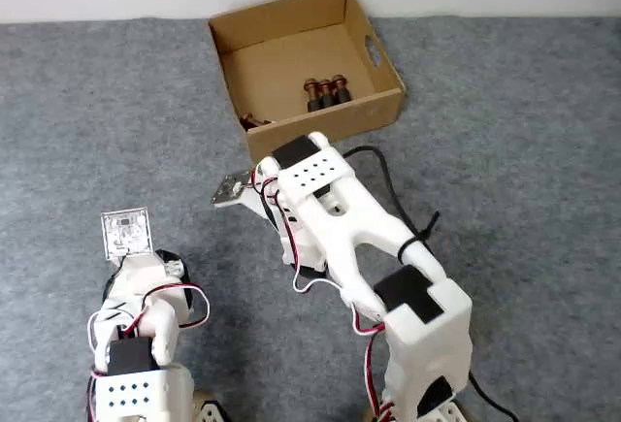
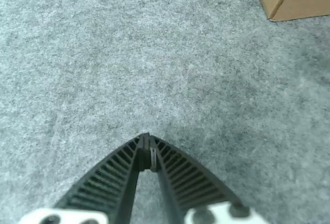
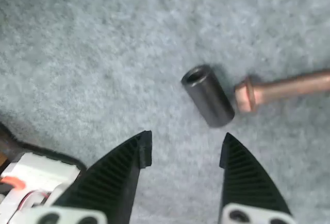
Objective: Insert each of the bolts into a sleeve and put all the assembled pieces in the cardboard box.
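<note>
Right gripper (image 3: pixel 186 141), ribbed jaws apart, hangs near the smooth dark cylindrical sleeve (image 3: pixel 208 95) on grey fibrous carpet (image 3: pixel 77 38). Copper bolt (image 3: pixel 283 89) lies with its hex head just beside the sleeve. Left gripper (image 2: pixel 147 142): tips together.

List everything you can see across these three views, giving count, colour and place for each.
carpet: one, grey, under everything
cardboard box: one, brown, far middle of the carpet
assembled pieces: three, copper and dark, side by side in the box
reddish piece: one, box's near-left corner, too small to identify
sleeve: one, black, lying on carpet ahead of the right gripper
bolt: one, copper, beside the sleeve, head towards it
left gripper: one, black fingers, shut, over bare carpet
right gripper: one, black fingers, open, near the sleeve
</note>
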